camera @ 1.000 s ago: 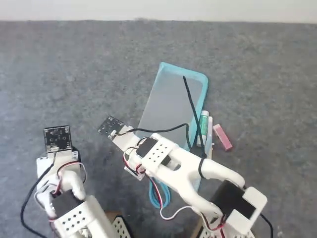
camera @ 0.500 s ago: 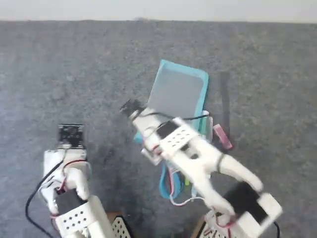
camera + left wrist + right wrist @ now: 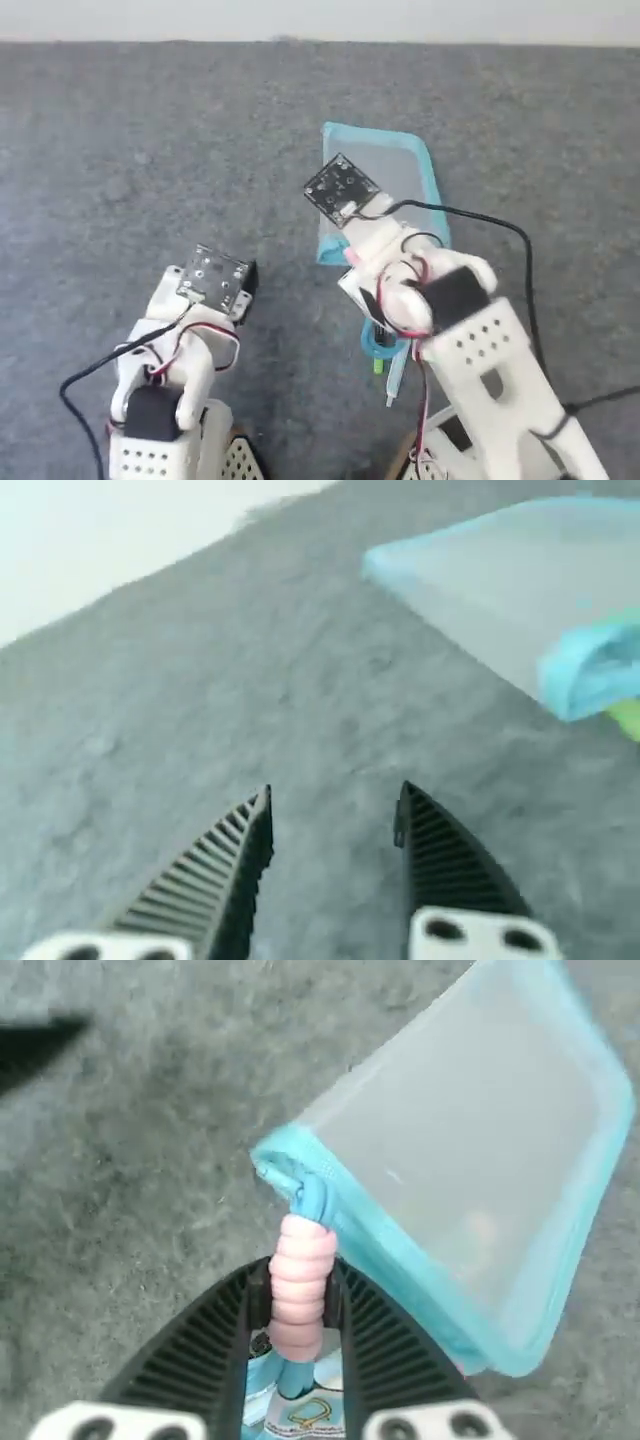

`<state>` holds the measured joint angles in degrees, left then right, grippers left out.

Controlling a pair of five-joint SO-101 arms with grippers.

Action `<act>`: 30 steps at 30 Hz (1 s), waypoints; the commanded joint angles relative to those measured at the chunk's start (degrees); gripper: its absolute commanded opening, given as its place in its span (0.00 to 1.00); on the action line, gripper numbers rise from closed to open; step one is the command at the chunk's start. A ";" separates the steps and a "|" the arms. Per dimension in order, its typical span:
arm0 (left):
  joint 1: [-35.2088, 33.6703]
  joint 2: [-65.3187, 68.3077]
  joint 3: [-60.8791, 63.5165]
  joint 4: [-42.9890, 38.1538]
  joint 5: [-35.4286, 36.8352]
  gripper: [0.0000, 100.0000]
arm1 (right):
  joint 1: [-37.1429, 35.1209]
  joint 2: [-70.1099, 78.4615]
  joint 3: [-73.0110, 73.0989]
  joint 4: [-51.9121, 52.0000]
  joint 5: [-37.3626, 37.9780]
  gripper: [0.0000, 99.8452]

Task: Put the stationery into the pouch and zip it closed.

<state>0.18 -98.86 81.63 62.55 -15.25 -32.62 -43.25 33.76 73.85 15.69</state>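
Left gripper [image 3: 335, 795]: fingers apart, holding nothing, low over the grey bench [image 3: 200, 680]. It sits well short of the pouch [image 3: 500, 590] and touches nothing.

Centre: the pale blue translucent pouch lies on the bench, its near end lifted off it under the right arm. A green item [image 3: 379, 364] and a white pen [image 3: 395, 378] lie on the bench beyond that end, so the stationery is not yet inside.

Right gripper [image 3: 298, 1278]: clamped on the pink ribbed zip pull [image 3: 297, 1260] at the pouch corner.

Risks, as judged:
- Nothing pins the pouch, so a tug on the pull may drag the whole pouch rather than run the zip.
- Closing the zip now would leave the pen outside.
- The ribbed pull is soft and may slip from the grip.
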 commanded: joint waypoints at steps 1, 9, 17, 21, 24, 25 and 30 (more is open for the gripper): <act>8.44 3.43 -5.85 -1.85 5.01 0.27 | 0.75 -3.30 -1.58 -0.22 0.44 0.01; 11.78 23.91 -6.90 -17.93 12.04 0.27 | 0.31 -3.91 -1.49 -0.13 -2.11 0.01; 9.32 31.03 -7.16 -22.86 13.36 0.27 | -3.47 -4.09 0.18 -0.57 -2.37 0.01; 9.49 29.36 -6.99 -21.36 13.36 0.27 | -7.69 -6.90 4.66 -3.91 -2.29 0.01; 9.23 27.08 -6.99 -20.22 13.36 0.27 | -7.96 -9.63 5.63 -4.09 -2.29 0.01; 9.32 26.29 -6.81 -20.22 13.36 0.27 | -7.96 -10.15 5.71 -4.09 -2.20 0.01; 9.67 24.26 -6.81 -17.76 13.36 0.27 | -7.96 -10.77 6.33 -4.09 -2.20 0.01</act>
<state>9.76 -71.87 77.76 42.68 -3.03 -39.82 -51.52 40.44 71.12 13.93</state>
